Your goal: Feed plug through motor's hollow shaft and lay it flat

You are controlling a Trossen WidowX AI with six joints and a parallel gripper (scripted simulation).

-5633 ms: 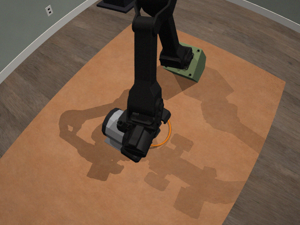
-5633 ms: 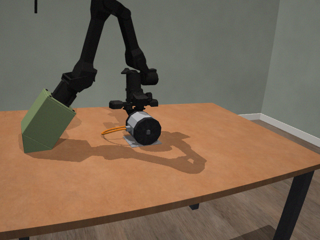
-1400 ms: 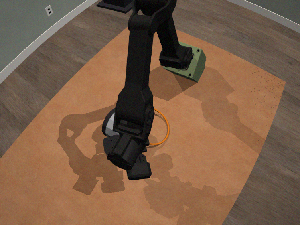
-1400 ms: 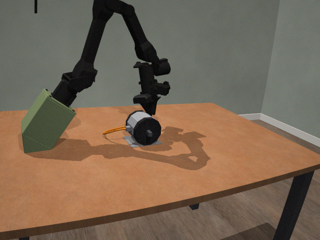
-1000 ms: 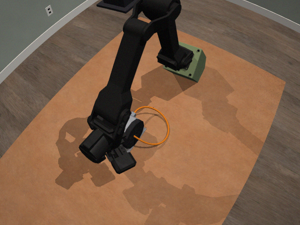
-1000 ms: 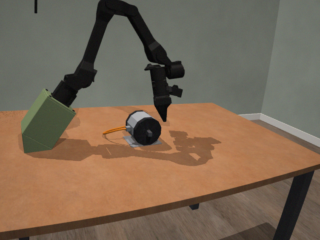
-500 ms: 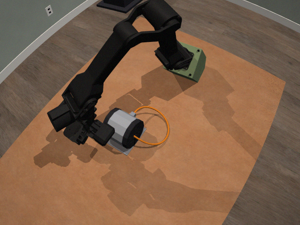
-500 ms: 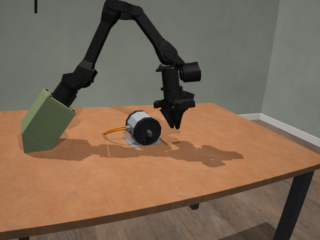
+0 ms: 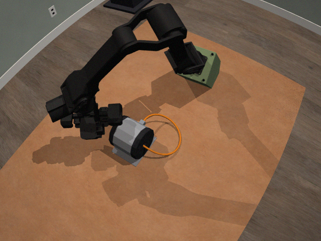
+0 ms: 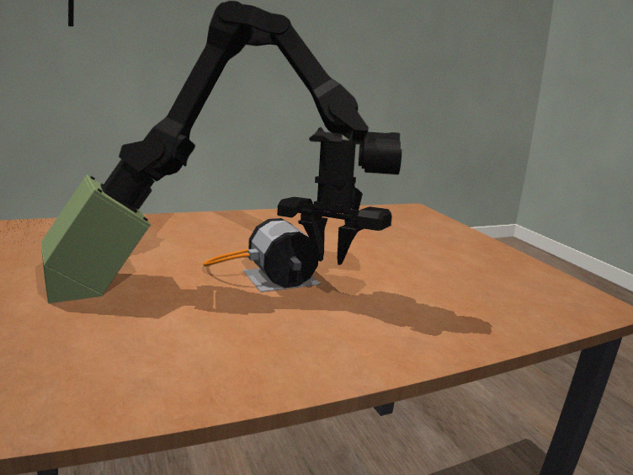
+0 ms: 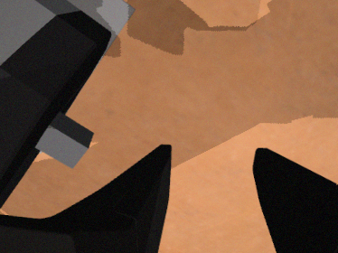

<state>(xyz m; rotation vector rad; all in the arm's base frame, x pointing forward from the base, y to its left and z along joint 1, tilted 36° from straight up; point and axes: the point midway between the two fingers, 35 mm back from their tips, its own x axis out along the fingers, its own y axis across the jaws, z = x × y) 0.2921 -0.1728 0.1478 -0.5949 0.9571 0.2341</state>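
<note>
The motor has a grey body with black end caps and sits on a small grey base plate on the table. An orange cable loops over the table and enters the motor's far end face. The grey plug sticks a short way out of the near black end face, above the table. My gripper points down just beside that end, to the side of the plug. It is open, with bare table between the fingers. In the top view the wrist hides the fingers.
The arm's green base block stands at the back of the brown table. The arm arches over the motor. The table's front edge shows in the exterior view.
</note>
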